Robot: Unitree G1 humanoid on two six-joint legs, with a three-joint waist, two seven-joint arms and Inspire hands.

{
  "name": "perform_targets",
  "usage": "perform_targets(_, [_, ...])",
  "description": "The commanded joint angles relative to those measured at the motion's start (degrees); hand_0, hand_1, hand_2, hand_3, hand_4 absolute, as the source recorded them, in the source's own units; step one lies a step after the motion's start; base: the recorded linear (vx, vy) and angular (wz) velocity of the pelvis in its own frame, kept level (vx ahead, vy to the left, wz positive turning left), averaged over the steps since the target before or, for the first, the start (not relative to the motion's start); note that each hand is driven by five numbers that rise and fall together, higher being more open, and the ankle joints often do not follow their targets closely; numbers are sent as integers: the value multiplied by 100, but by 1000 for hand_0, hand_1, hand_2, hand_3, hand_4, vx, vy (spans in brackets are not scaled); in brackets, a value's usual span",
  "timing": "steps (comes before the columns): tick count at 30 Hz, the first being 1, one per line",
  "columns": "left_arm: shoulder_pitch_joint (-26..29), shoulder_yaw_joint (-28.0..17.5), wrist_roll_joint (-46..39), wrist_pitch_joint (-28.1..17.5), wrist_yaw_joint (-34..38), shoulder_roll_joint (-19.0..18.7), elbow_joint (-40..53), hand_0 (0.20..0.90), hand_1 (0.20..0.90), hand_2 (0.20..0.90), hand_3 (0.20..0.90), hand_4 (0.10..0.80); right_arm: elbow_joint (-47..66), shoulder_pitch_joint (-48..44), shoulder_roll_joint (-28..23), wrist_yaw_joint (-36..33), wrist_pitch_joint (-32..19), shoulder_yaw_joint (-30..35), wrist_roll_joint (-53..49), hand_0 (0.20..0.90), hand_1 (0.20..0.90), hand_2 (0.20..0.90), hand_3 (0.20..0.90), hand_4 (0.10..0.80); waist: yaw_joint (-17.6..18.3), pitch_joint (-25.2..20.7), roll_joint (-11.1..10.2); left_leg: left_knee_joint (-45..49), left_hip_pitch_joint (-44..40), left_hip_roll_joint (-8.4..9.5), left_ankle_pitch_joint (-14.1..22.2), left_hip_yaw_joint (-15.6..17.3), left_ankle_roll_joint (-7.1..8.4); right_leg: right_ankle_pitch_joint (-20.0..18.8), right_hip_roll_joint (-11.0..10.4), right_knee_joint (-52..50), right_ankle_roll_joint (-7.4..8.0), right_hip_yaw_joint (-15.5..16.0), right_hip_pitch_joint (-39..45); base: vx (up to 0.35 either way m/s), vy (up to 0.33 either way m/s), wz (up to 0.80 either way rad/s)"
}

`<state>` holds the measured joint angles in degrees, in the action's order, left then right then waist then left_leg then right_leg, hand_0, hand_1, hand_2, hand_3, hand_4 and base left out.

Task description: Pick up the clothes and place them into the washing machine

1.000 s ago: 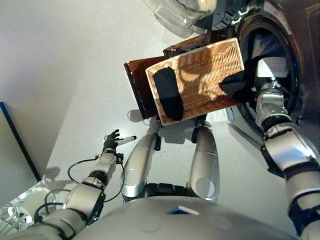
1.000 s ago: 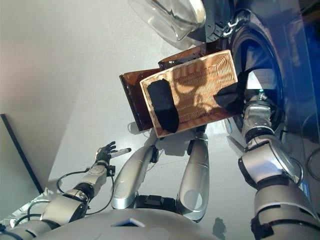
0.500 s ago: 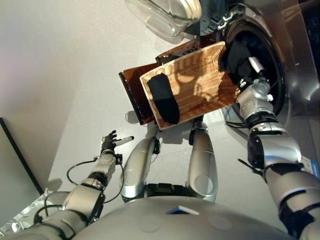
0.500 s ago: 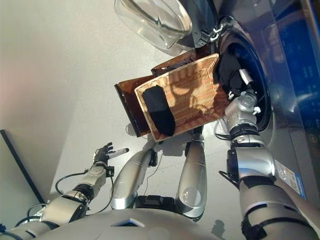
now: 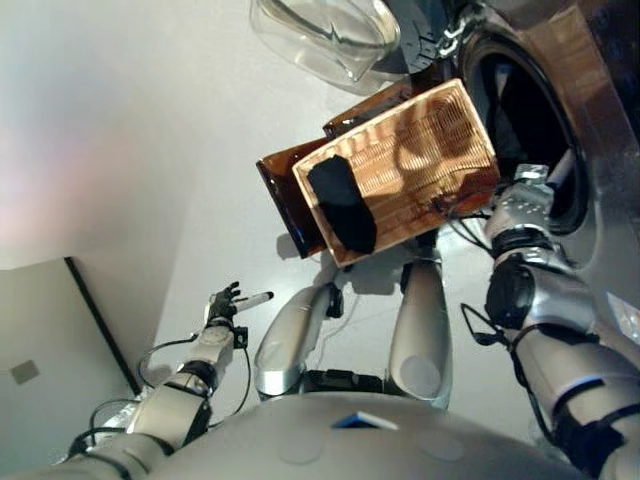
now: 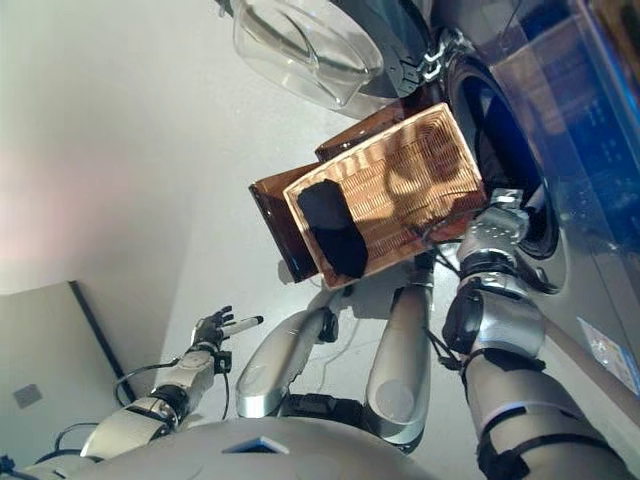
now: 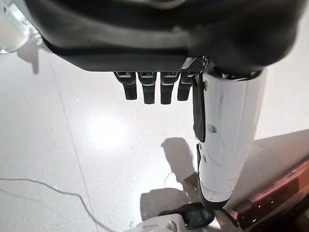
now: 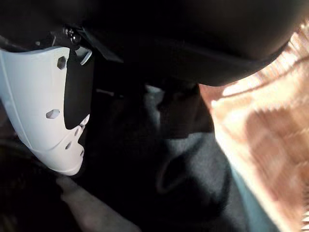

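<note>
A wicker basket rests on a brown stand in front of the washing machine's open drum. One black cloth lies at the basket's near-left end. My right arm reaches past the basket's right edge to the drum mouth, and the right hand is hidden there in the eye views. Its wrist view shows a dark cloth right against the hand, with basket weave beside it. The left hand hangs open over the floor, holding nothing.
The machine's clear round door stands swung open above the basket. A grey board with a dark edge leans at the lower left. Bare floor lies under the left hand.
The view has shifted. My right hand has carried the dark cloth from the basket's right end into the drum mouth, and the cloth no longer shows in the eye views. The left hand is unchanged.
</note>
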<state>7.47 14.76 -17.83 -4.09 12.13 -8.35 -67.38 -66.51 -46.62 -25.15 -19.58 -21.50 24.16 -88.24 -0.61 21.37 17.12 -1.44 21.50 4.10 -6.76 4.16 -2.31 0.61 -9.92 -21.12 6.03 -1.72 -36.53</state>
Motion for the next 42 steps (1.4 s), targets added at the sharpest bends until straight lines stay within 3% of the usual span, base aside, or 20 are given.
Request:
perform_targets(1, [-245,146,-62,94,86,-107,-245,900,900,900,900,800,197,-280,-1326,-142,-584,117,287,200,200,200,200,300,80,-89,26,476,-118,77,536,-177,623,-44,-5,484,99,29,486,0,0,0])
perform_targets(10, [-260,182,-97,53,136,-79,-110,900,900,900,900,800,715,-618,-2465,-449,-1042,153,520,200,200,200,200,300,174,-131,112,322,-179,128,466,-149,650,-38,-13,471,116,-52,437,28,4,3])
perform_targets(17, [-227,207,-96,97,189,-42,-101,900,900,900,900,800,953,-491,-2529,-530,-1481,376,302,200,200,200,200,300,226,-175,129,314,-161,142,430,-151,647,-103,-9,490,106,-42,440,13,-3,4])
perform_targets(27, [-179,232,-98,39,235,-82,-76,900,900,900,900,800,1036,-770,-2456,-476,-1256,-76,610,200,200,200,200,300,195,-191,103,327,-144,156,421,-90,653,-176,-32,573,120,-34,485,0,0,0])
perform_targets(35, [-215,73,-88,-9,301,-194,3,900,900,900,900,800,1823,-686,-2891,-873,-1522,-12,1292,200,200,200,200,300,235,-192,15,248,-121,161,303,-187,696,-160,-70,561,111,115,543,-26,-10,8])
perform_targets(39, [-172,72,-28,-7,351,-227,29,900,900,900,900,800,1960,-415,-2746,-1005,-1431,-42,1720,200,200,200,200,300,226,-164,-77,286,-74,155,303,-206,672,-207,-78,592,120,132,539,-34,-5,6])
perform_targets(42, [-53,70,60,-17,366,-275,92,900,900,900,900,800,1149,-43,-2586,-1035,-546,-307,2488,200,200,200,200,300,196,-99,-203,396,-72,143,392,-151,643,-218,-110,602,136,126,585,-16,1,3])
